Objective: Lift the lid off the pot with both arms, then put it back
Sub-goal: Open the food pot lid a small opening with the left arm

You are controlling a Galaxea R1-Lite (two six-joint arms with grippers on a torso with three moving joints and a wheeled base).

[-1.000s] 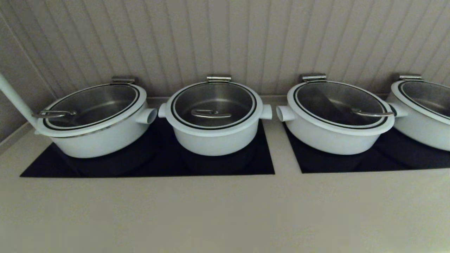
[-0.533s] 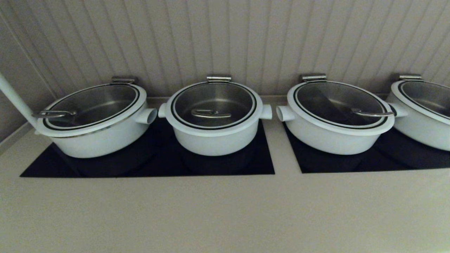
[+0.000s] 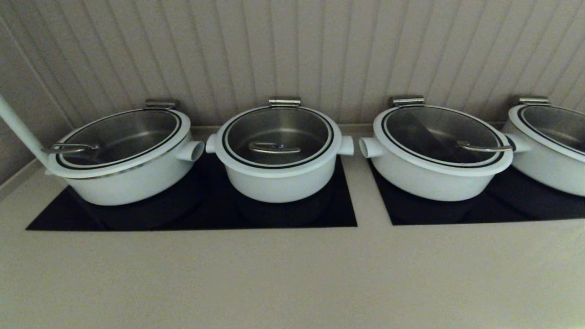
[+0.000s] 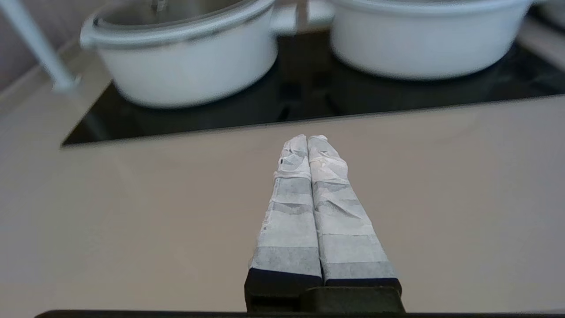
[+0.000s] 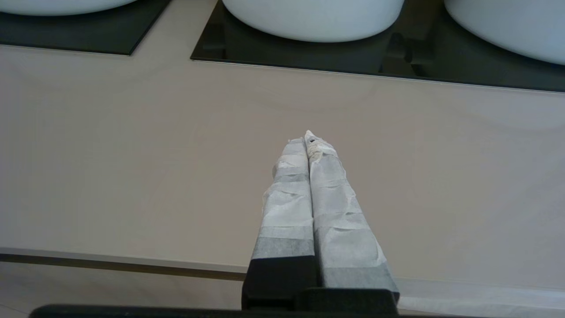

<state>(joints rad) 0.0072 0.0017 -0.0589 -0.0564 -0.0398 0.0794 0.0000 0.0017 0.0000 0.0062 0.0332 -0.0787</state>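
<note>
Right, four white pots stand in a row along the panelled wall (image 3: 292, 50), and the pot (image 3: 279, 176) that matters is second from the robot's left, the small deep one with a stubby handle on each side. It sits on the left black cooktop panel (image 3: 192, 214), sharing it with a wider pot (image 3: 123, 178) to its left. The lid (image 3: 278, 137) lies flat and closed on the pot's rim, its arched steel handle (image 3: 274, 147) at the centre (nothing is touching it). A steel hinge piece (image 3: 284, 102) shows at the back of the rim.

Neither arm shows in the head view. Over in the left wrist view, the left gripper (image 4: 307, 139) hovers above the beige counter (image 4: 132, 212), near the front edge of the black panel, its tape-wrapped fingers (image 4: 291, 212) pressed together with nothing between them. Ahead of it sit the wide pot and, beside that, the task pot (image 4: 423, 44).

In the right wrist view, the right gripper (image 5: 307, 140) is also over bare counter, near the counter's front edge, well short of the pots, and its jaws are likewise pressed together on nothing. Another wide pot (image 5: 313, 17) stands ahead of it on the second black panel (image 5: 309, 55).
</note>
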